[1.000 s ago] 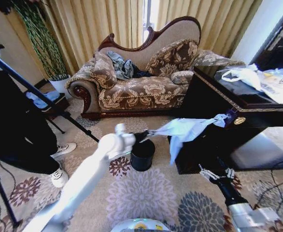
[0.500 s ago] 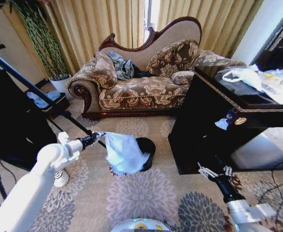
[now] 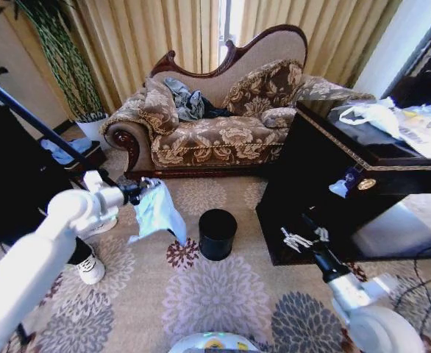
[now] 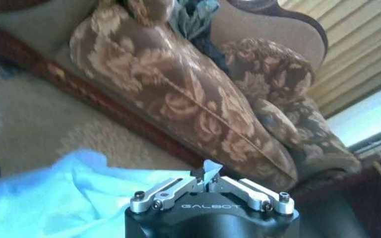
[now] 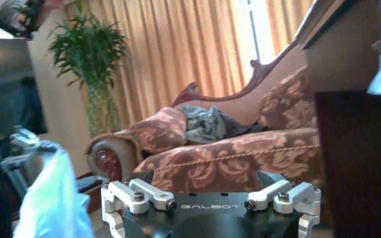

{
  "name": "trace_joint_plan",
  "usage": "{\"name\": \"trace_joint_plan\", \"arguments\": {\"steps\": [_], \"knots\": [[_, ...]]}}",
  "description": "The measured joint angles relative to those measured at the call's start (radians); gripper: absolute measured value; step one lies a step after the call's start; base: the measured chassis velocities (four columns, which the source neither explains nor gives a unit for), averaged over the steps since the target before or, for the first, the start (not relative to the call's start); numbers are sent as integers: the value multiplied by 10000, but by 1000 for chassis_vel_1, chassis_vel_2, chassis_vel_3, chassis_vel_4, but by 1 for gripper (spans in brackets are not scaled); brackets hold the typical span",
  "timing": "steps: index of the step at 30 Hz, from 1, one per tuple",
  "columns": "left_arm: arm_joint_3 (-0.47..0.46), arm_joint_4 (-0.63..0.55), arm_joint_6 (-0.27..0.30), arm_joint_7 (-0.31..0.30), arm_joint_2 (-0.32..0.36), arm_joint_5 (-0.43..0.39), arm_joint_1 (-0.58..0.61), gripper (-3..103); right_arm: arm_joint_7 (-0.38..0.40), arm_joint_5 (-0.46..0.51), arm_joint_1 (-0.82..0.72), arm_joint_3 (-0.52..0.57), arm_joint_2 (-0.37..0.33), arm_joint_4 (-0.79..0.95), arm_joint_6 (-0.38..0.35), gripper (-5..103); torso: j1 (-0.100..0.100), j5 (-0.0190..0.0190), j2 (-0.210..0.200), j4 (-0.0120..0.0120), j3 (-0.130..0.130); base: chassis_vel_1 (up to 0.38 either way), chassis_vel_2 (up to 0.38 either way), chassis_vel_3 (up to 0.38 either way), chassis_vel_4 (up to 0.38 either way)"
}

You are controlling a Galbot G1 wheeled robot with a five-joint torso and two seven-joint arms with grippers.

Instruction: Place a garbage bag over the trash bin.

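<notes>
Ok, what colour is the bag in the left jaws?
Pale translucent blue bag, clearest in the head view.

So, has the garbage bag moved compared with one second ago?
Yes. The garbage bag, pinched by the left gripper, went from the black cabinet across the trash bin to its left.

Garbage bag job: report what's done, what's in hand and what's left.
Done: the garbage bag is off the floor, pinched by the left gripper and hanging beside the trash bin, not over it. In hand: the bag dangles bunched, its mouth not spread. The right gripper waits open and empty by the dark cabinet. Left: open the bag and fit it over the bare bin.
</notes>
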Motion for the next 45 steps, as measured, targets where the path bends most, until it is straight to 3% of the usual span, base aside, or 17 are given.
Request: {"name": "trace_joint_plan", "arguments": {"steps": [5, 7, 8, 10, 11, 12, 14, 17, 18, 21, 23, 25, 26, 30, 36, 45], "knots": [[568, 1179, -867, -26, 1, 1304, -1153, 0, -196, -304, 257, -548, -101, -310, 110, 100, 1, -5, -1, -1, 1, 0, 0, 0, 0], [562, 1905, -1373, -146, 117, 2315, -1389, 0, -326, -448, 163, -716, -13, -354, 189, 100, 1, 1, -1, -3, 0, 0, 0, 0, 0], [562, 1905, -1373, -146, 117, 2315, -1389, 0, -326, -448, 163, -716, -13, -354, 189, 100, 1, 1, -1, -3, 0, 0, 0, 0, 0], [247, 2458, -1487, -165, 471, 3334, -1079, 0, -485, -637, -71, -929, 112, -361, 327, 100, 1, -3, -1, -5, 0, 0, 0, 0, 0], [77, 2560, -1377, -101, 653, 3640, -858, 0, -551, -712, -170, -1004, 154, -363, 384, 100, 1, -6, -2, -1, 1, 0, 0, 0, 0], [-69, 2557, -1171, 12, 912, 3918, -574, 0, -658, -806, -337, -1075, 224, -360, 477, 100, 0, -2, 0, -12, -3, 0, 0, 0, 0], [-93, 2620, -1005, 80, 1055, 3987, -483, 0, -721, -861, -428, -1080, 276, -401, 534, 100, -2, 11, 2, -21, -5, 0, 0, 0, 0], [105, 2841, -594, 459, 1191, 4016, -398, 0, -729, -936, -211, -1119, 298, -778, 610, 100, -6, 24, 3, -8, -7, 0, 0, 0, 0], [93, 2657, -568, 493, 1144, 4005, -349, 0, -731, -957, -242, -1127, 301, -824, 671, 100, -2, 7, 4, 7, -5, 0, 0, 0, 0], [-51, 2353, -796, 625, 953, 3888, -331, 0, -710, -1105, -542, -1282, 396, -549, 787, 100, 3, -11, 1, 22, 2, 22, 54, 39, 18], [-15, 2446, -1066, 871, 821, 3933, -663, 0, -524, -917, -644, -1360, 347, -110, 651, 100, 2, -33, -2, 4, 3, 0, 0, 0, 0], [77, 2504, -1212, 951, 778, 3932, -959, 0, -431, -659, -541, -1361, 189, -11, 513, 100, 1, -25, 0, 2, 1, 0, 0, 0, 0], [286, 2564, -1334, 999, 689, 3901, -1314, 0, -350, -437, -313, -1333, -5, -28, 375, 100, -2, 14, 0, 2, -2, 0, 0, 0, 0], [1004, 2711, -1453, 961, 105, 4090, -2087, 0, -283, -423, -300, -1094, -168, -169, 383, 100, 2, -11, -2, 3, 2, 0, 0, 0, 0], [2627, 3765, -1422, 1090, -1124, 5107, -3497, 0, -204, -453, -505, -735, -421, -207, 446, 100, 0, -5, -1, -2, 1, 0, 0, 0, 0], [4166, 4698, -1156, 1366, -1444, 5046, -5836, 0, 163, -472, 40, -1071, -592, -393, 146, 100, 0, 6, -1, 0, -2, 0, 0, 0, 0]]}}
